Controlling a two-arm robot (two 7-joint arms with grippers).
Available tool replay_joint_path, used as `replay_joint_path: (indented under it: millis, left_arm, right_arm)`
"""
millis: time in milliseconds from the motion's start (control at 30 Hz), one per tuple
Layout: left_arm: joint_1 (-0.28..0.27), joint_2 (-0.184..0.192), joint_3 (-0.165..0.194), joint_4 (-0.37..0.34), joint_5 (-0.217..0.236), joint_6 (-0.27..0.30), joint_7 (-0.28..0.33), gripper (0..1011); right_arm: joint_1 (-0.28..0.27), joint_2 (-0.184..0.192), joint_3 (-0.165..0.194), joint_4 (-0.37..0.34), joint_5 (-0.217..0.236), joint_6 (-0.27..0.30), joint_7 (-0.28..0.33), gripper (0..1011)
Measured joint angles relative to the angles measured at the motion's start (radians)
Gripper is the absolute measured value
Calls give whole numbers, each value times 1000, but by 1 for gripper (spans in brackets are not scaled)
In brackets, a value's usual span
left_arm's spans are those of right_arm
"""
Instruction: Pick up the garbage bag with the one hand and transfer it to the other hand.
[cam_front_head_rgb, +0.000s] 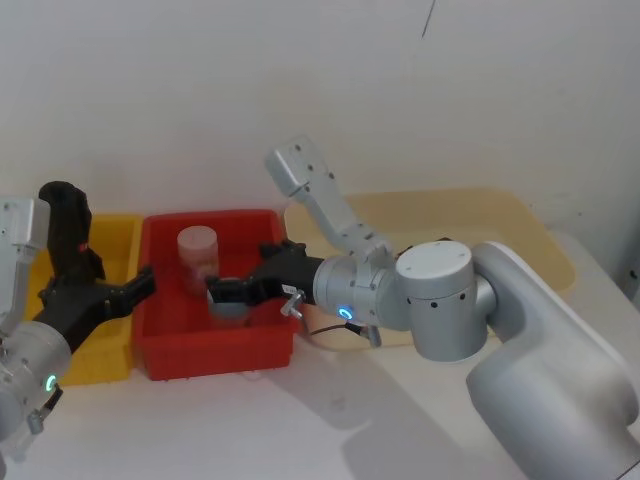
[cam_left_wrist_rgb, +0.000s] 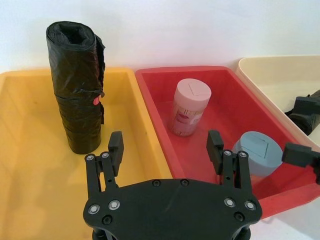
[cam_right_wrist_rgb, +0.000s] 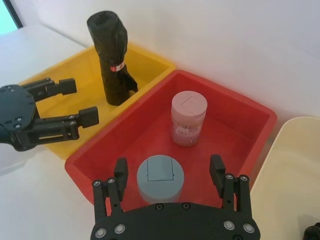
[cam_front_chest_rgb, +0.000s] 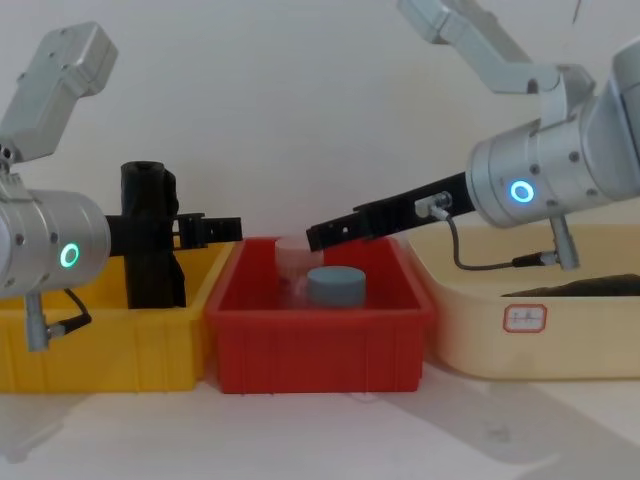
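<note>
Now our left gripper (cam_left_wrist_rgb: 165, 145) hangs over the wall shared by the yellow bin (cam_left_wrist_rgb: 30, 80) and the red bin (cam_front_chest_rgb: 315, 350), fingers spread wide and holding nothing; the garbage bag (cam_left_wrist_rgb: 77, 85) stands upright in the yellow bin, just beyond those fingers, with nothing between; our right gripper (cam_right_wrist_rgb: 168, 169), equally wide and empty, hovers above the red bin; that bin holds a pink jar (cam_left_wrist_rgb: 190, 107) and a grey-lidded jar (cam_right_wrist_rgb: 160, 177), both upright; a cream bin (cam_front_chest_rgb: 520, 350) sits beside it.
</note>
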Motion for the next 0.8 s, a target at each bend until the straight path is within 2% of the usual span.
replay_joint_path:
  millis: [367,800]
  left_arm:
    - [0,0,0,0,0,0,0,1001]
    - [0,0,0,0,0,0,0,1000]
  right_arm:
    - [19,11,-39,34,-40,-36,33,1001]
    - [32,8,-62,66,-70,-64,50,1001]
